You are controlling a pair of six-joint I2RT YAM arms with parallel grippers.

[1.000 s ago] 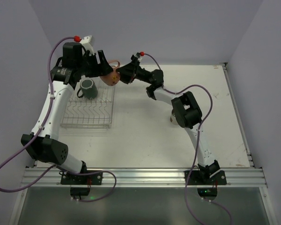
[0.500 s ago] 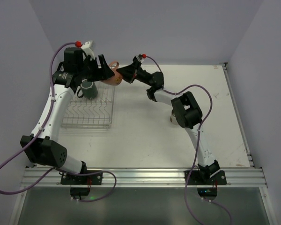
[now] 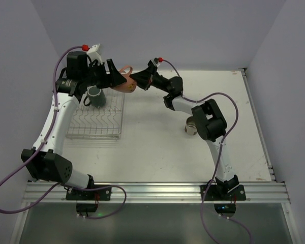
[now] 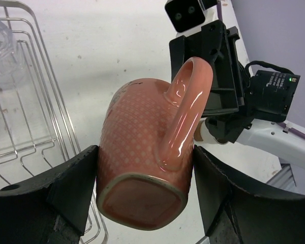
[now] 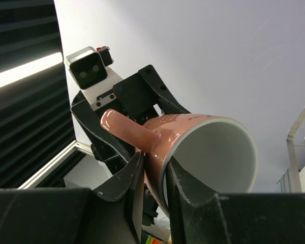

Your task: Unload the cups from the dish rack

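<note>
One pink mug (image 4: 137,162) clamped in left tool (image 4: 145,190), only right wrist shows right tool (image 5: 155,175) pinching rim

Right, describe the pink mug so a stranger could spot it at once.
Find the silver dish rack on the table's left. By its far right corner is the salmon-pink mug. Unlike the dark green mug in the rack, it is clamped sideways in mid-air by black fingers, showing a pale inside.
</note>
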